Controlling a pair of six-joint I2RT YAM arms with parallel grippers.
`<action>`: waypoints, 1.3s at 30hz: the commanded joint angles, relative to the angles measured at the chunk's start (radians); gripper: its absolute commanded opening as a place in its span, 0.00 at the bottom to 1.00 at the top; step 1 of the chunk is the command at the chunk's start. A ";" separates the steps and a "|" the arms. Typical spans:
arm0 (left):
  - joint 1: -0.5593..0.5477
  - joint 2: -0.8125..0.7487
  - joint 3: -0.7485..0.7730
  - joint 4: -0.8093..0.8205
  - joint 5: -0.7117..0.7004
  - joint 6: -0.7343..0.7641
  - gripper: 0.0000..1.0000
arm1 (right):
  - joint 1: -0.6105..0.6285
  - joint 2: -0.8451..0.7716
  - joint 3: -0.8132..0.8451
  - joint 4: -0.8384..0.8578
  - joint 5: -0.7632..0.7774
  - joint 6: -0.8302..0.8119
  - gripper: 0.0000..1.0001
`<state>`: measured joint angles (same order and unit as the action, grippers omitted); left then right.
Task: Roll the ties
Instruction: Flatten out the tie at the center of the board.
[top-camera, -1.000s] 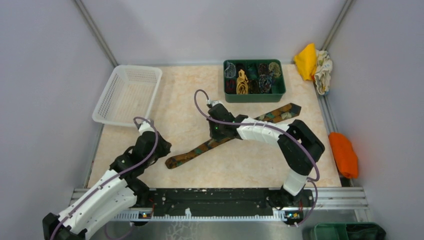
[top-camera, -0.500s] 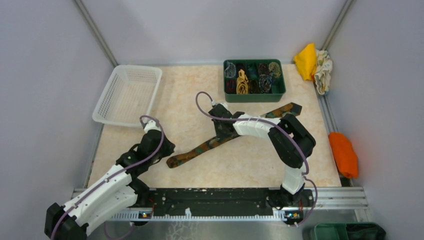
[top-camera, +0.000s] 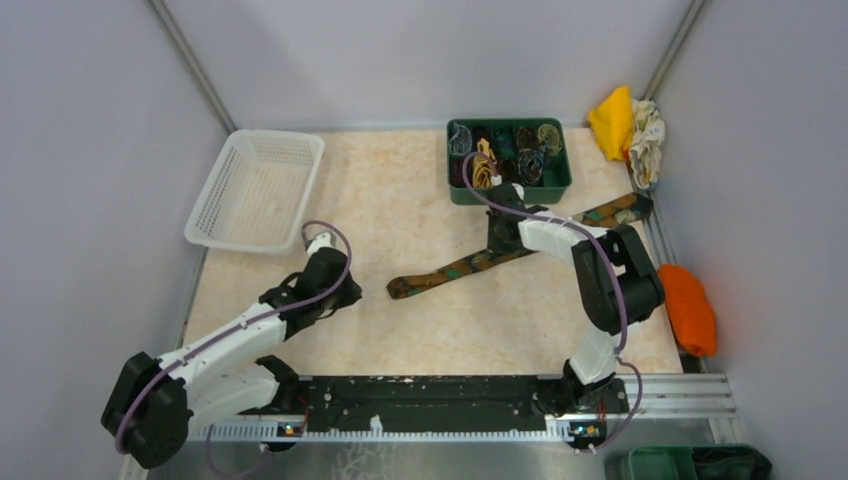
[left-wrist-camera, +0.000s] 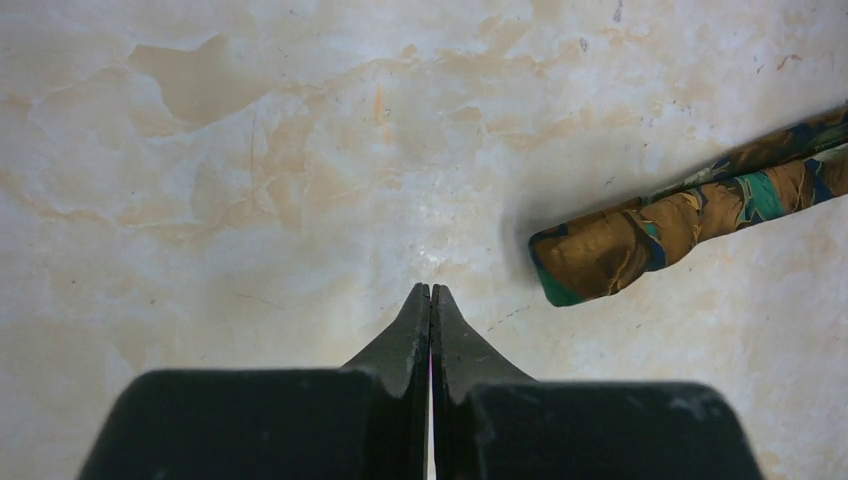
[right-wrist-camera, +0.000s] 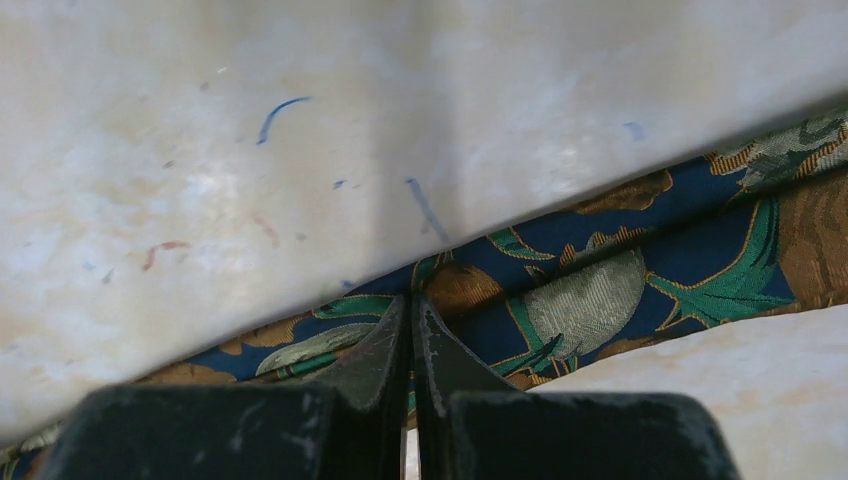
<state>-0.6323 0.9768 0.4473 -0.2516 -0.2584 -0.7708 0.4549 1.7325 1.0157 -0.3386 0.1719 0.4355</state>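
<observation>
Across the table (top-camera: 400, 200), one dark brown tie (top-camera: 455, 270) with orange and teal blotches, stretched flat on a slant from the middle up toward the far right edge. Right gripper (right-wrist-camera: 410, 300) down on its middle stretch, fingers nipped together on the fabric. Left gripper (left-wrist-camera: 431, 290) fully closed, nothing held, with tips near the tie's near end but apart from it. Behind, a green bin (top-camera: 510, 197) of rolled ties (top-camera: 485, 170).

A white basket (top-camera: 255, 190) sits far left; orange cloth (top-camera: 687, 308) lies right.
</observation>
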 joint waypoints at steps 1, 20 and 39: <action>0.000 0.023 0.067 -0.004 -0.019 -0.040 0.00 | -0.035 -0.023 0.031 -0.065 0.058 -0.070 0.00; 0.002 -0.622 0.290 -0.415 -0.470 -0.234 0.08 | 0.538 -0.132 0.188 -0.051 0.101 0.027 0.61; 0.001 -0.699 0.354 -0.552 -0.470 -0.199 0.19 | 0.595 0.206 0.412 -0.152 0.102 0.083 0.34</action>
<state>-0.6323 0.2962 0.8036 -0.7879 -0.7097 -0.9855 1.0447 1.9255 1.3766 -0.4801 0.2752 0.4904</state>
